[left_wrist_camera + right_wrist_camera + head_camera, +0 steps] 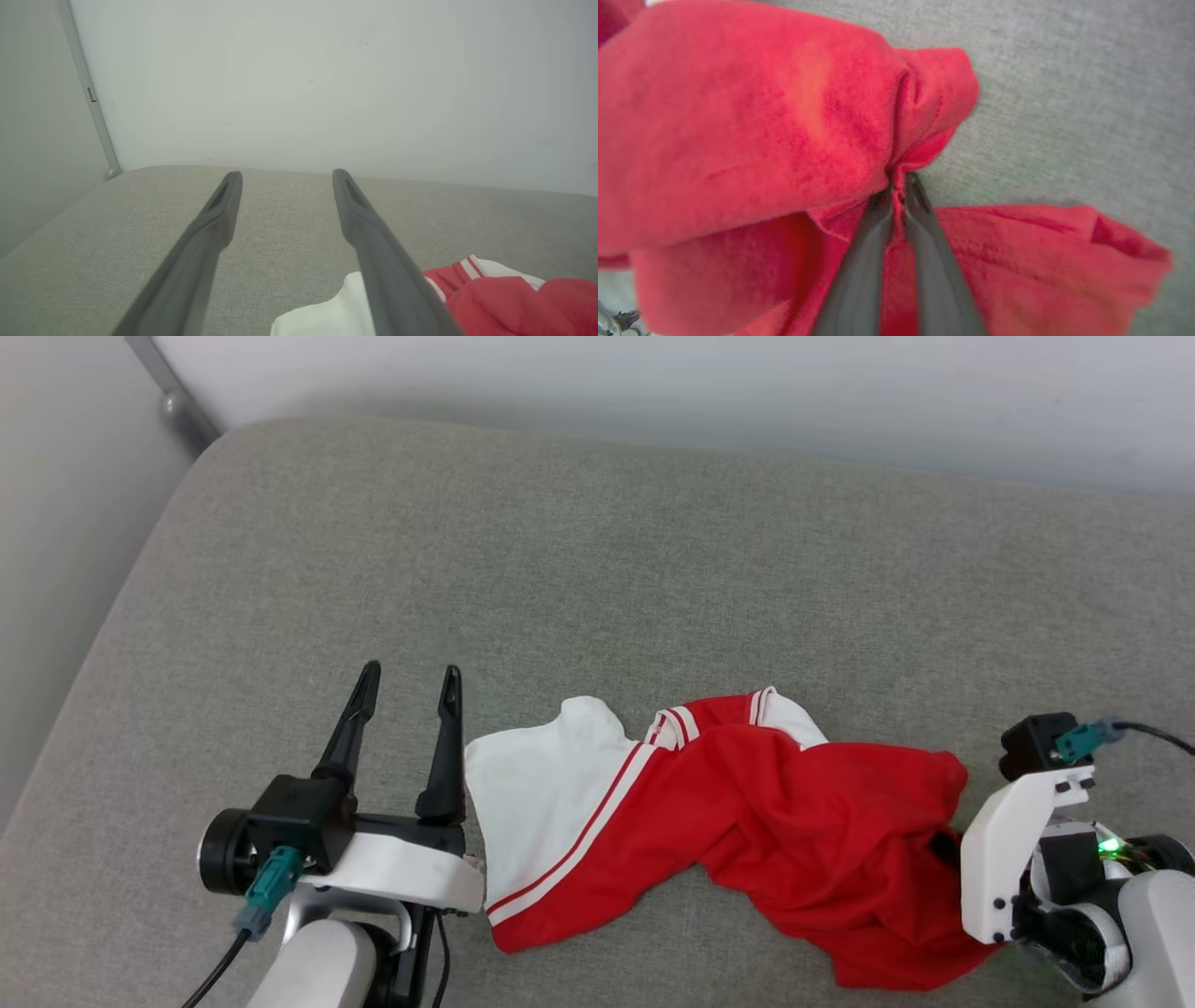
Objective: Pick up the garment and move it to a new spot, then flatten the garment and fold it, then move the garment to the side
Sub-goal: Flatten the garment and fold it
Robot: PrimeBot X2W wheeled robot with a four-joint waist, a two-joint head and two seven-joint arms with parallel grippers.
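Right gripper [899, 182] is clamping a fold of the garment [738, 116]. The right wrist view is showing both dark fingers [864, 261] pinched together, with a thin strip of red cloth running between them and the tips buried in a pucker of fabric. In the head view the right wrist is sitting at the garment's [794, 821] right end, with the fingers hidden under the white mount and the cloth.

Left gripper [412, 674] is standing released, jaws spread wide, nothing between them. It's held well above the grey cushion [653, 569], fingers pointing toward the pale wall [653, 392], just left of the garment. Its inner finger is showing right beside the white sleeve's edge; it's too high to be touching. The left wrist view is giving the same picture: left gripper [287, 173] splayed, bare cushion [280, 224] between the fingers, and the garment [504, 298] showing white and red at the lower right, behind one finger.

The garment is lying crumpled on the near part of the cushion, between the two grippers. One white sleeve with red-white striped trim is spreading out at the left, a second white sleeve is peeking out at the top middle, and the red body is bunching toward the right.
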